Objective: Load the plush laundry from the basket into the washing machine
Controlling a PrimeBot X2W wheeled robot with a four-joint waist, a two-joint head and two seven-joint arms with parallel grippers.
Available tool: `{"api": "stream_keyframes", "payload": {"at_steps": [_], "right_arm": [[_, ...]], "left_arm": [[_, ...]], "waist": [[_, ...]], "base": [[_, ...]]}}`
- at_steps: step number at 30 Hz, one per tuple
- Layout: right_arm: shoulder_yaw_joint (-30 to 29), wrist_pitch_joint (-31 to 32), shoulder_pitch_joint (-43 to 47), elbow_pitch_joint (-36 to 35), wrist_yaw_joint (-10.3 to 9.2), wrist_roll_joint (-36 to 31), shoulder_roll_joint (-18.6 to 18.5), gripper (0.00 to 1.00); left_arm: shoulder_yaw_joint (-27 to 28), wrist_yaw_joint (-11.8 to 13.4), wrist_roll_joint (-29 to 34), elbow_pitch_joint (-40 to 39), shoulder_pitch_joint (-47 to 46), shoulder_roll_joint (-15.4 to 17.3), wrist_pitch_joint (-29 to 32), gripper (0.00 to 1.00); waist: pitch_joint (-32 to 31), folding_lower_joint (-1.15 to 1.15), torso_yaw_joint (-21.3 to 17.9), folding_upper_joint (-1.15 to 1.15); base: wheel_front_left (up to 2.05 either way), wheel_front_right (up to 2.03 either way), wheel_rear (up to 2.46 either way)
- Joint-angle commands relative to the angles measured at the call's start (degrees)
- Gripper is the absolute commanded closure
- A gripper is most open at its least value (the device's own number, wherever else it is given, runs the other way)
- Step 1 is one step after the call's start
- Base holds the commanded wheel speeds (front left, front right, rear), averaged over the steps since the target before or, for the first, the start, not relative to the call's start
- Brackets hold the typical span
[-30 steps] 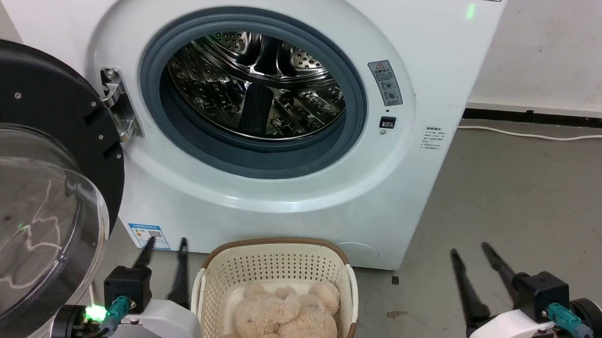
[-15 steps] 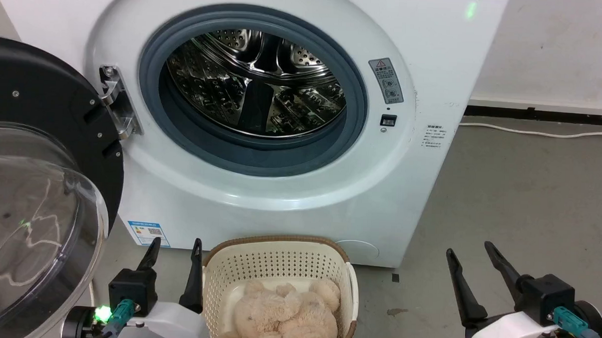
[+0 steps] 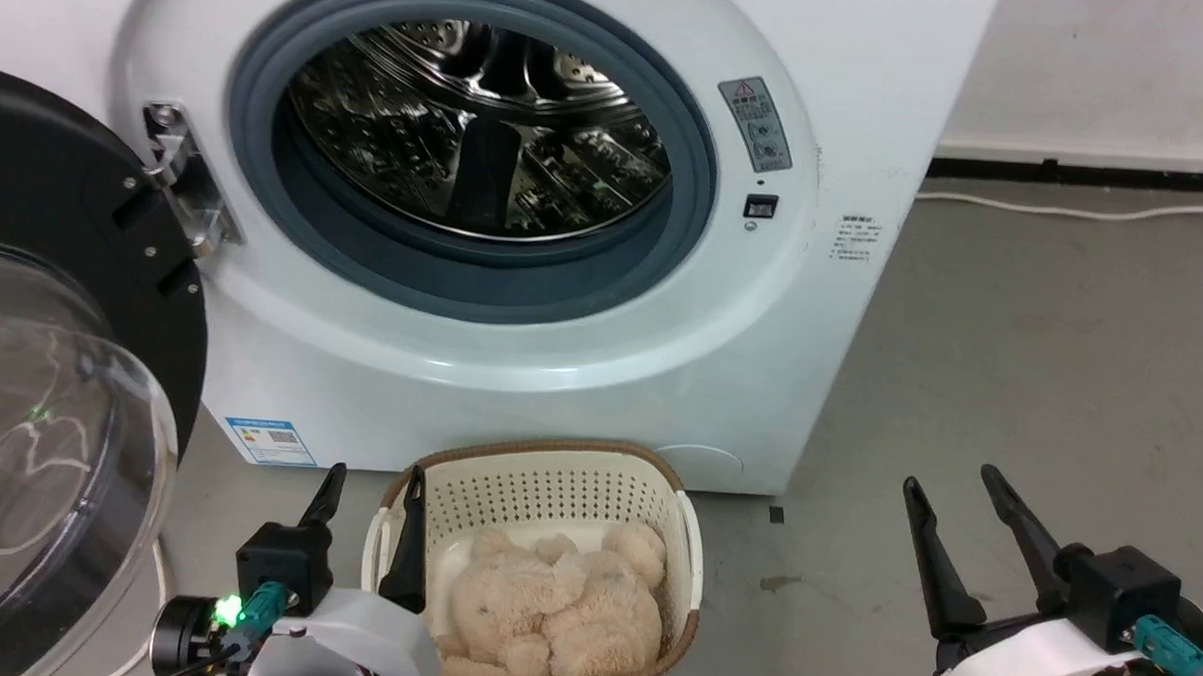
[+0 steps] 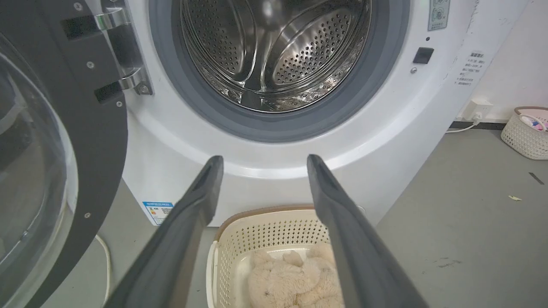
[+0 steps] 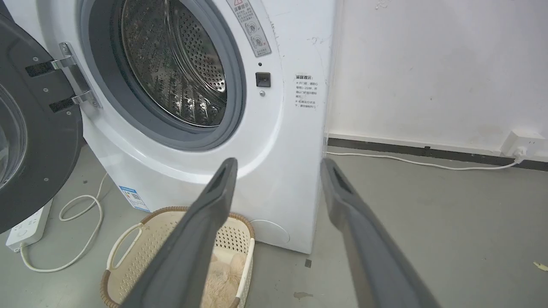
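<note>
Left claw [image 3: 377, 475]: wide, empty, over the basket [image 3: 538, 446] rim at 9 o'clock.
Right claw [image 3: 952, 480]: wide, empty.
Risk: a finger may hook the rim, missing the plush toy [image 3: 562, 607].

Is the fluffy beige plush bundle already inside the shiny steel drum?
No, the beige plush bundle lies in the cream perforated basket before the white washer.

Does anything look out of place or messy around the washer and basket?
Nothing serious. The basket stands upright before the washing machine with the plush toy inside, and the door hangs open. Only a small stain marks the floor right of the basket.
</note>
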Motion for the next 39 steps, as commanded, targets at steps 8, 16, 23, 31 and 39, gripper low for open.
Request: {"api": "stream_keyframes", "payload": {"at_steps": [8,16,23,31,39], "right_arm": [[-0.38,-1.35,-0.84,-1.57,0.02,2.69,-0.01,0.00],[-1.29,-2.31,-1.58,-2.58,0.02,5.20,-0.01,0.00],[-2.06,-3.15,-1.96,-3.16,0.03,7.59,-0.02,0.00],[-2.01,-4.10,-2.64,-3.63,0.03,10.73,-0.02,0.00],[-1.67,-5.06,-3.49,-4.10,0.03,13.67,-0.02,0.00]], "left_arm": [[-1.37,-0.68,-1.51,3.91,-4.20,0.04,-1.40,0.00],[-2.44,-1.30,-3.06,10.14,-8.84,0.19,-1.38,0.00],[-3.74,-1.26,-4.00,16.96,-13.35,0.58,0.53,0.00],[-5.56,-0.40,-4.80,24.72,-19.71,1.18,6.07,0.00],[-8.36,1.50,-4.53,32.47,-26.82,2.52,15.10,0.00]], "waist": [[4.00,0.00,-2.32,0.00],[8.38,0.00,-4.35,0.00],[12.43,0.00,-6.08,0.00],[17.49,0.00,-7.77,0.00],[22.45,0.00,-9.51,0.00]], "base": [[0.00,0.00,0.00],[0.00,0.00,0.00],[0.00,0.00,0.00],[0.00,0.00,0.00],[0.00,0.00,0.00]]}}
